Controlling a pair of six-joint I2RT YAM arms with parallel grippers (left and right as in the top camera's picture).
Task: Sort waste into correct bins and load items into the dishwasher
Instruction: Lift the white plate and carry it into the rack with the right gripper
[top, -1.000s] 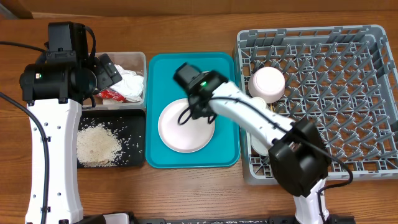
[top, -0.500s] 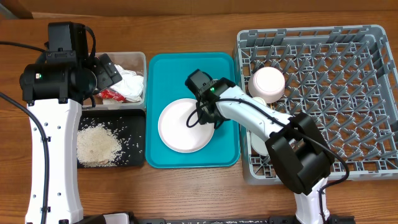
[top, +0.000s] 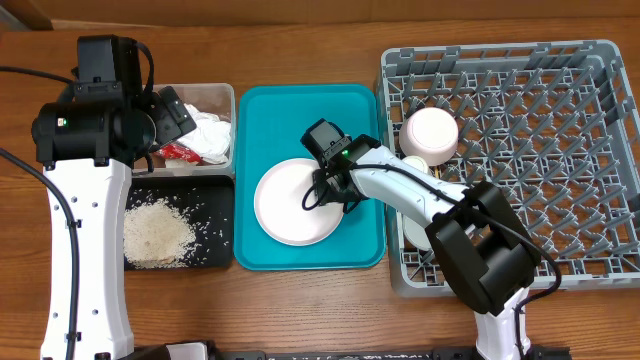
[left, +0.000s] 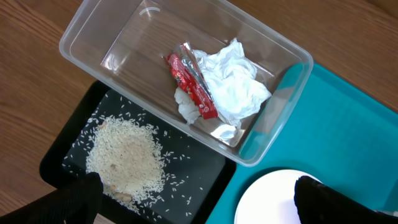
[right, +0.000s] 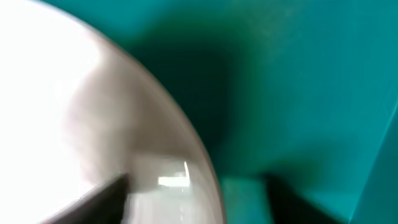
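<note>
Right at the rim of the pink plate (top: 285, 205), my right gripper (top: 328, 196) is settling, having come down from just above it a second ago, jaws spread astride it on the teal tray (top: 360, 110); farther off, my left gripper (left: 198, 194) is still hovering, spread wide.

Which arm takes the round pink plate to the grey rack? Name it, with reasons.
Right. The right end effector sits at the round pale pink plate's rim, near the grey plastic dish rack; the left end effector hovers over the clear plastic tub.
</note>
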